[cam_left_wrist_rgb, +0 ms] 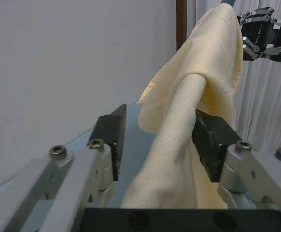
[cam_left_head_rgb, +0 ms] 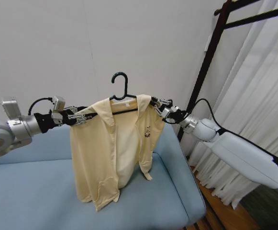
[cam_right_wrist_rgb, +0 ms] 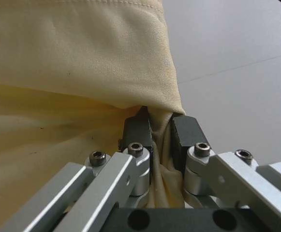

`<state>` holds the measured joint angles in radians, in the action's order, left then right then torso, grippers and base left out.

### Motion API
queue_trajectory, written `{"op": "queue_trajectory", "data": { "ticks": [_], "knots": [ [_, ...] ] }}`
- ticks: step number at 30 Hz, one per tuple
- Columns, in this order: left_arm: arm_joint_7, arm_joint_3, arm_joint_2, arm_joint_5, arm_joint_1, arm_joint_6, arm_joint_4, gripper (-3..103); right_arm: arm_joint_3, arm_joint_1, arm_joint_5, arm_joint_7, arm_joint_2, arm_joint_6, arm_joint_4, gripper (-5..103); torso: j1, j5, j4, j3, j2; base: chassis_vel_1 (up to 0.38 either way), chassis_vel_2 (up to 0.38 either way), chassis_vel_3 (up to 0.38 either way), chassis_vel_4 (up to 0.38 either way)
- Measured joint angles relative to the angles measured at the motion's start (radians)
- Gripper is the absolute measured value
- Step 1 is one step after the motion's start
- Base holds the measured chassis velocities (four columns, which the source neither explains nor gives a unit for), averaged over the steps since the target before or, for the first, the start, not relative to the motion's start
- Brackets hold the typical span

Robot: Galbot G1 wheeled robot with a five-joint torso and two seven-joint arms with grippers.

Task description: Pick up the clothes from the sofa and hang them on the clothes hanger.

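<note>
Cream shirt (cam_left_head_rgb: 112,148) on dark hanger (cam_left_head_rgb: 121,79), held in air over blue sofa (cam_left_head_rgb: 28,191), left gripper (cam_left_head_rgb: 83,117) at one shoulder, jaws apart around cloth-covered hanger arm, right gripper (cam_left_head_rgb: 157,106) pinched tight on cloth at other shoulder, rack (cam_left_head_rgb: 205,62) behind right arm.

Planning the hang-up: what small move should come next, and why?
Probably shut the left gripper on the shirt: its jaws straddle the fabric, open, while the right gripper alone pinches it, and the hanger is not yet on the rack.
</note>
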<state>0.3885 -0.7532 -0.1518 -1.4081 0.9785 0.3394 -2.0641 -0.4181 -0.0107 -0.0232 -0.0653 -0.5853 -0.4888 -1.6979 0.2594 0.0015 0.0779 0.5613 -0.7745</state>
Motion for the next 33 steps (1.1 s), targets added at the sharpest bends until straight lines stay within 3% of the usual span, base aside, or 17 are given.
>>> {"op": "queue_trajectory", "data": {
  "ticks": [7,12,16,18,21,25,27,28,31,32,33],
  "knots": [
    [0.004,0.0,-0.02,0.002,0.012,-0.001,-0.001,15,-0.008,0.001,0.006,0.005,0.006,0.011,-0.008,9,0.0,0.0,0.0,0.0,0.0,0.0,0.0,0.0,0.0],
    [0.009,0.0,-0.029,0.003,0.015,-0.001,-0.004,11,-0.011,0.001,0.031,0.012,0.018,0.046,-0.023,6,0.0,0.0,0.0,0.0,0.0,0.0,0.0,0.0,0.0],
    [0.009,-0.002,-0.031,0.004,0.013,-0.001,-0.001,8,-0.012,0.0,0.056,0.01,0.024,0.087,-0.028,27,0.0,0.0001,0.0,0.0,0.0,0.0,0.0,0.0,0.0],
    [0.009,-0.002,-0.031,0.004,0.012,-0.001,-0.001,8,-0.013,0.0,0.062,0.004,0.024,0.096,-0.031,27,0.0,0.0,0.0001,0.0,0.0,0.0,0.0,0.0,0.0],
    [0.009,-0.002,-0.031,0.004,0.011,-0.002,-0.001,8,-0.014,0.0,0.073,-0.008,0.025,0.118,-0.037,43,0.0,0.0,0.0,0.0,0.0,0.0,0.0,0.0,0.0],
    [0.009,-0.002,-0.032,0.006,0.011,-0.002,-0.001,8,-0.014,0.0,0.088,-0.017,0.027,0.129,-0.039,54,0.0,0.0,0.0,0.0,0.0,0.0,0.0,0.0,0.0],
    [0.01,-0.002,-0.032,0.009,0.011,-0.002,-0.003,8,-0.015,0.0,0.151,-0.018,0.035,0.153,-0.053,65,0.0,0.0,-0.0002,0.0,0.0,0.0,0.0,0.0,0.0],
    [0.01,-0.002,-0.032,0.009,0.011,-0.002,-0.003,8,-0.015,0.0,0.151,-0.018,0.035,0.153,-0.053,65,0.0,0.0,-0.0002,0.0,0.0,0.0,0.0,0.0,0.0],
    [0.02,-0.002,-0.031,0.023,0.014,-0.011,0.0,8,-0.018,0.001,0.393,0.028,0.071,0.241,-0.12,81,0.0,0.0001,0.0,0.0,0.0,0.0,0.0,0.0,0.0],
    [0.024,-0.002,-0.03,0.025,0.014,-0.013,0.002,8,-0.018,0.003,0.458,0.049,0.081,0.264,-0.139,81,0.0,0.0,0.0001,0.0,0.0,0.0,0.0,0.0,0.0],
    [0.024,-0.002,-0.03,0.025,0.014,-0.013,0.002,8,-0.018,0.003,0.458,0.049,0.081,0.264,-0.139,81,0.0,0.0,0.0001,0.0,0.0,0.0,0.0,0.0,0.0]
  ]
}}
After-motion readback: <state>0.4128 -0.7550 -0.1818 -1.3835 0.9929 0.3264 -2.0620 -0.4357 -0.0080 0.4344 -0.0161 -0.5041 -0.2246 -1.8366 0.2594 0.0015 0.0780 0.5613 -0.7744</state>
